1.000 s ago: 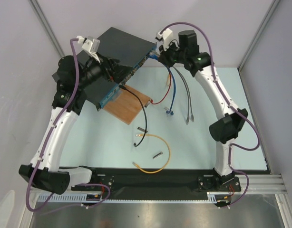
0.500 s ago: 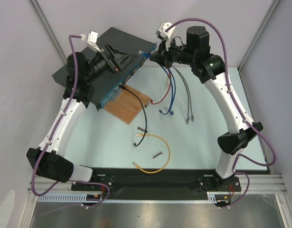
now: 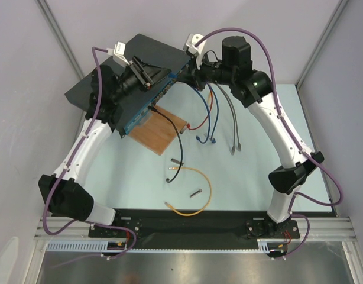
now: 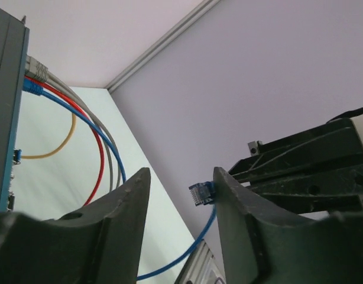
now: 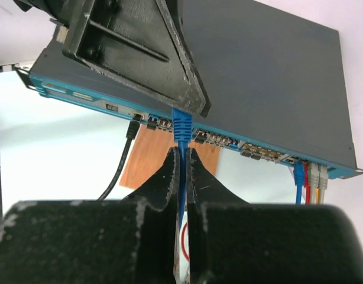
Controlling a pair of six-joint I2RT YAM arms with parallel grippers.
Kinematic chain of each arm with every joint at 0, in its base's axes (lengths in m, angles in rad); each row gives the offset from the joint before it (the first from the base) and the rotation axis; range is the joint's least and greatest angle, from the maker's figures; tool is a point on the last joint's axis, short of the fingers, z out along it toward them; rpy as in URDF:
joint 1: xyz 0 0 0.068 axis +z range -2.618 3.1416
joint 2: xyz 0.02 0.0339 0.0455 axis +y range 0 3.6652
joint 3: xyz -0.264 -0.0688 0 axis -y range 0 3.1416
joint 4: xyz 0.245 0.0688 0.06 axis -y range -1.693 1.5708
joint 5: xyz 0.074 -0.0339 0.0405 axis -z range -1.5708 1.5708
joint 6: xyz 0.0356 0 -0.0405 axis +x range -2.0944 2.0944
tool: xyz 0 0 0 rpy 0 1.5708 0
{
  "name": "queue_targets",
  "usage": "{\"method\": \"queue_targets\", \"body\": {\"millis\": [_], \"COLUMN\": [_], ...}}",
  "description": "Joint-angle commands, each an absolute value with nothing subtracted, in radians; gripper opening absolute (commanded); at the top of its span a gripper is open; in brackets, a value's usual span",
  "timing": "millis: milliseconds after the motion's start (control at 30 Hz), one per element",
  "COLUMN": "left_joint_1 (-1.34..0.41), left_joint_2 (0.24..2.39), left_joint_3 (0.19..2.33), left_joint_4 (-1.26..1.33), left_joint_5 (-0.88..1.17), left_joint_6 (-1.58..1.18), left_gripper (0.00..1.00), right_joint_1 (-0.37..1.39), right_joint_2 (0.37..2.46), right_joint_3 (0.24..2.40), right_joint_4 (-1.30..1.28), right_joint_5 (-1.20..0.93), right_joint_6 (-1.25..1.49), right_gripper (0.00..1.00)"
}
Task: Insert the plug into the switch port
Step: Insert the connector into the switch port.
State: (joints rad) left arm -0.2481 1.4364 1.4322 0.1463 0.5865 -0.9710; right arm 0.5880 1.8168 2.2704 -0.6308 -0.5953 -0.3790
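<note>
The switch (image 3: 122, 71) is a flat dark box at the back left, its blue port face (image 5: 229, 142) turned toward the table. My right gripper (image 5: 181, 154) is shut on a blue cable just behind its plug (image 5: 181, 125), which is held up in front of the port row. My left gripper (image 4: 181, 183) hangs over the switch (image 4: 4, 118) with its jaws open around the blue plug (image 4: 200, 192), which lies close to the right finger (image 4: 235, 207). In the top view the two grippers (image 3: 152, 74) (image 3: 184, 72) meet near the switch's right end.
Blue, red and grey cables (image 4: 33, 74) are plugged in at the switch's right end and trail over the table (image 3: 220, 112). A black cable (image 3: 178, 145) runs from a port across the brown wooden board (image 3: 164, 130). A yellow cable (image 3: 199, 189) lies near the front.
My left gripper swung right over the switch toward the right gripper and its jaws narrowed. My right gripper moved left with the blue cable to meet it.
</note>
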Motion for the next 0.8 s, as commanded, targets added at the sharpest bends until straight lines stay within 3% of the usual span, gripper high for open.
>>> {"method": "queue_targets", "body": {"millis": [0,67,133,200,233,333,500,633,767], "left_joint_1": [-0.252,-0.253,-0.252,-0.252,-0.252,-0.249,-0.244,-0.236,-0.232], "left_joint_2": [1.437,1.437,1.434,1.431,1.431,1.425,1.419,1.413,1.413], "left_joint_3": [1.416,1.396,1.387,1.37,1.364,1.351,1.335,1.328,1.324], "left_joint_4": [0.202,0.235,0.262,0.29,0.311,0.366,0.435,0.469,0.477], "left_joint_5": [0.6,0.61,0.623,0.641,0.646,0.669,0.689,0.707,0.709], "left_joint_6": [-1.051,-1.072,-1.094,-1.124,-1.135,-1.173,-1.223,-1.25,-1.269], "left_gripper": [0.49,0.4,0.24,0.0,0.0,0.0,0.0,0.0,0.0], "right_joint_1": [0.614,0.614,0.615,0.614,0.612,0.589,0.535,0.486,0.463], "right_joint_2": [1.802,1.807,1.81,1.812,1.807,1.78,1.723,1.684,1.644], "right_joint_3": [2.273,2.273,2.272,2.263,2.252,2.179,2.057,1.967,1.867], "right_joint_4": [-0.583,-0.583,-0.574,-0.563,-0.555,-0.494,-0.312,-0.2,-0.048], "right_joint_5": [-0.608,-0.601,-0.603,-0.603,-0.61,-0.644,-0.713,-0.787,-0.825], "right_joint_6": [-0.408,-0.413,-0.413,-0.411,-0.413,-0.387,-0.307,-0.253,-0.189], "right_gripper": [0.0,0.0,0.0,0.0,0.12,0.26,0.3,0.38,0.31]}}
